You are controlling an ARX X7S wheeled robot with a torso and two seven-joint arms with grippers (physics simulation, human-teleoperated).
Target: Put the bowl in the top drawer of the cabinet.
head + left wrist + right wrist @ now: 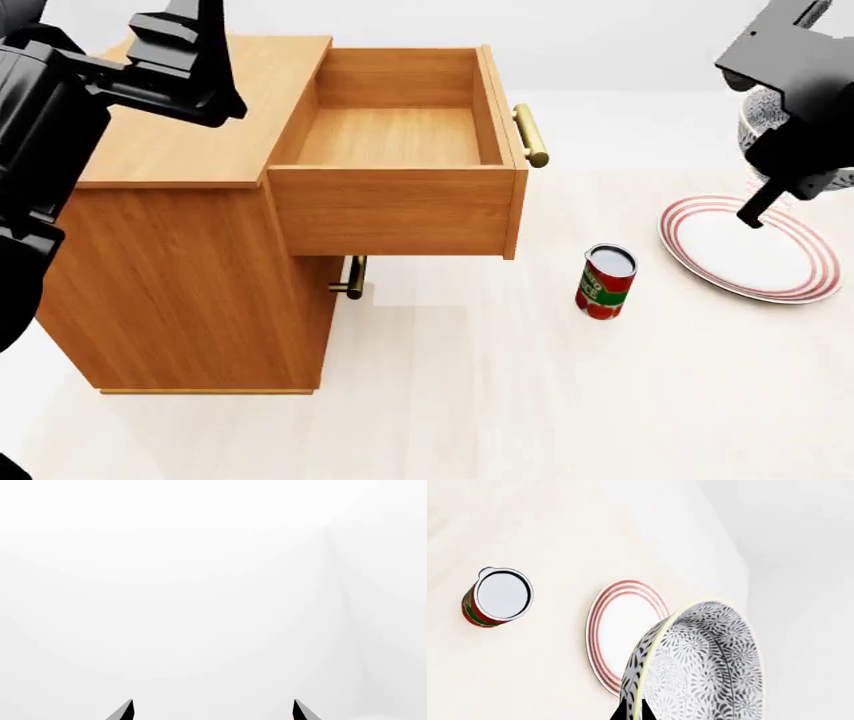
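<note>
The bowl (707, 660), blue-grey speckled outside, hangs tilted on its side above the floor with my right gripper (634, 712) shut on its rim. In the head view it shows only as a speckled patch (754, 115) behind that gripper at the far right, above the plate. The cabinet (187, 250) stands at the left. Its top drawer (400, 135) is pulled fully out and nothing lies inside; its brass handle (530, 135) faces the bowl. My left gripper (213, 712) is open, held high over the cabinet's top and facing a blank white wall.
A red-rimmed white plate (747, 245) lies on the floor under the right gripper. A red and green can (605, 282) stands between the plate and the drawer front. The lower drawer's small handle (351, 277) shows under the open drawer.
</note>
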